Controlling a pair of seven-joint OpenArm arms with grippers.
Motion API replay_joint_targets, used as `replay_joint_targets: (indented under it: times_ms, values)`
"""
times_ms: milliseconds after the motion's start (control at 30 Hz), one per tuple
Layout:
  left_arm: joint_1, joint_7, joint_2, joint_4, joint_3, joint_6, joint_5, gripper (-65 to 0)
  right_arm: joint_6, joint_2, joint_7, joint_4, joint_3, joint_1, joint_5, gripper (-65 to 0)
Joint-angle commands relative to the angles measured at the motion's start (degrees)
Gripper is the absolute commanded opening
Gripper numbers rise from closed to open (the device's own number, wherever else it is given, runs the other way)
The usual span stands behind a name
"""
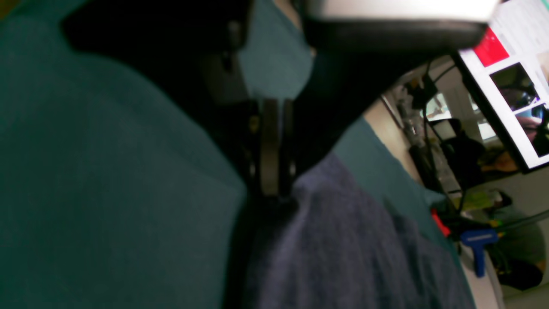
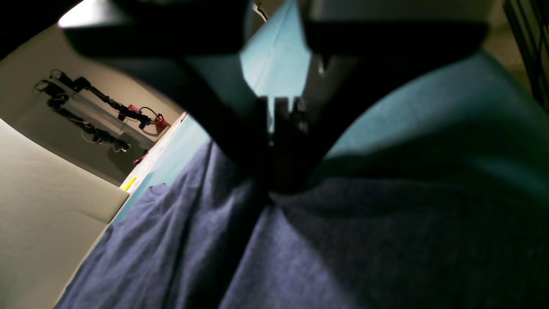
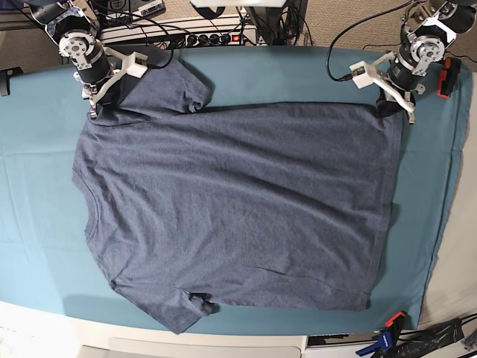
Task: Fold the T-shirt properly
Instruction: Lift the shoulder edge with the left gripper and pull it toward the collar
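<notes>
The T-shirt (image 3: 231, 201) lies spread flat on the teal cloth (image 3: 37, 224) that covers the table, its plain dark blue-grey side facing up. In the base view the neck edge sits at the shirt's left, the hem at its right, and one short sleeve points to the far edge of the table while the other points to the near edge.

At the shirt's far-left corner, beside the far sleeve, the right gripper (image 3: 92, 110) bears down on the fabric. The right wrist view shows its fingers (image 2: 283, 171) pressed together and pinching a ridge of the T-shirt (image 2: 300, 249), with creases radiating from the pinch point. The teal cloth (image 2: 407, 116) is visible just behind the fingers.

At the shirt's far-right corner, on the hem end, the left gripper (image 3: 389, 110) meets the fabric. The left wrist view shows its fingers (image 1: 270, 171) closed against each other, nipping the very edge of the T-shirt (image 1: 343, 240); the teal cloth (image 1: 107, 193) lies directly beside the pinch.

Beyond the shirt's far edge, a power strip (image 3: 186, 33) with cables runs along the table's back. Off the shirt's near-right corner, a blue clamp (image 3: 384, 339) grips the cloth at the table edge.
</notes>
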Motion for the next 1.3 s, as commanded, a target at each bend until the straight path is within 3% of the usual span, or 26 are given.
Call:
replay_joint_targets:
  times_ms: [0, 67, 333, 733, 933, 1133, 1233, 1267]
  values:
    - [0.28, 1.18, -1.73, 0.87, -0.15, 0.52, -0.39, -65.0, -0.85, 0.83, -0.87, 0.7, 0.5, 0.48, 0.09, -65.0]
    - [0.26, 2.14, -2.84, 2.32, -0.22, 2.01, -0.42, -65.0, -1.29, 0.81, -1.42, 0.74, 0.5, 1.05, 0.09, -65.0]
    - [-1.31, 6.86, -5.92, 9.49, -1.22, 2.08, -1.07, -65.0, -1.68, 0.79, -3.98, 0.74, 2.91, 3.89, -0.57, -65.0]
    - [-4.81, 4.33, -6.8, 10.91, -13.79, 1.79, -11.28, -65.0, -1.75, 0.83, -2.49, 2.62, 15.98, 3.93, 4.46, -65.0]
    - [-4.74, 4.37, -7.65, 10.88, -16.65, 1.46, -15.47, -65.0, -1.62, 0.79, -2.51, 5.77, 16.96, 4.48, 7.5, -65.0]
    - [-4.46, 3.82, -7.34, 10.84, -16.63, -10.91, -22.86, -65.0, -1.6, 0.79, -2.75, 6.03, 16.94, 4.48, 7.82, -65.0]
    - [-4.5, 0.63, -7.34, 10.84, -16.63, -16.44, -23.63, -64.4, -1.62, 0.63, -2.8, 6.03, 16.94, 4.5, 7.82, -65.0]
    - [-4.5, -0.72, -7.34, 10.84, -16.65, -17.33, -23.63, -59.2, -1.62, 0.44, -2.8, 6.03, 16.94, 4.5, 7.82, -65.0]
